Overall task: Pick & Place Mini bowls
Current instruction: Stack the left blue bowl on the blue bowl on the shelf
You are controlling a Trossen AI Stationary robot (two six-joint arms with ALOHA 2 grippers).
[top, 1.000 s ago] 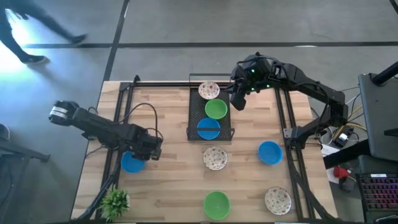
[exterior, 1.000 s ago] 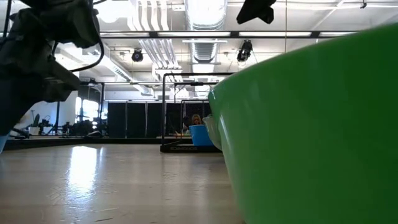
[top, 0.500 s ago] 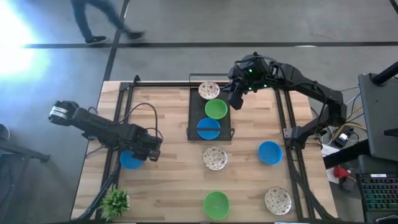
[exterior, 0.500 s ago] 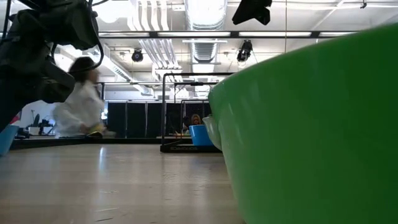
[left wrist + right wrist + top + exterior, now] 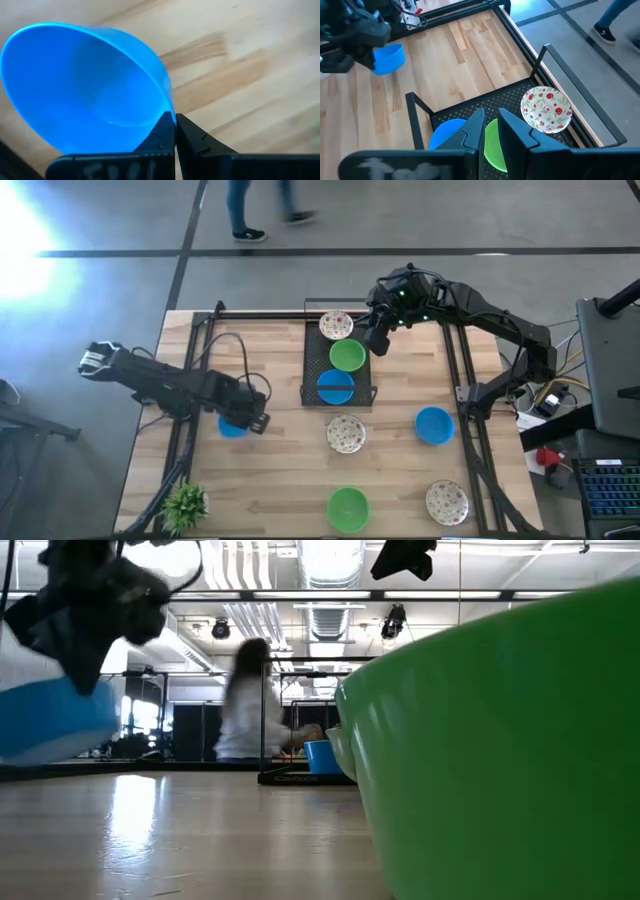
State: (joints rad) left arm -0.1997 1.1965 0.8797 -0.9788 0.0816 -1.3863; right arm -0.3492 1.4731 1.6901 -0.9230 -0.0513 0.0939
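My left gripper [image 5: 250, 422] is shut on a plain blue mini bowl [image 5: 231, 426] over the table's left half; the low view shows this bowl [image 5: 50, 720] hanging clear of the wood. My right gripper [image 5: 377, 343] hovers above the black tray [image 5: 310, 370], its fingers a narrow gap apart with nothing between them. In the tray sit a floral bowl [image 5: 336, 325], a green bowl [image 5: 347, 356] and a blue bowl [image 5: 335, 387]. On the table stand a floral bowl [image 5: 346, 433], a blue bowl [image 5: 433, 425], a green bowl [image 5: 347, 508] and another floral bowl [image 5: 446, 502]. My left gripper pinches the blue bowl's rim [image 5: 167, 106] at one spot, one finger inside the bowl [image 5: 161, 134] and the other outside the wall. The fingers come from above, pointing steeply down. The bowl hangs tilted beside them, lifted clear of the table.
A small potted plant [image 5: 184, 505] stands at the near left corner. Black frame rails [image 5: 190, 380] run along both sides of the table. Bare wood lies between the held bowl and the tray. A person walks on the floor beyond the far edge.
My left gripper has risen and gone a little toward the table's right edge, and its wrist has rolled. The blue bowl, which stood on the table, is now lifted clear and hangs tilted. A person has walked past behind the table.
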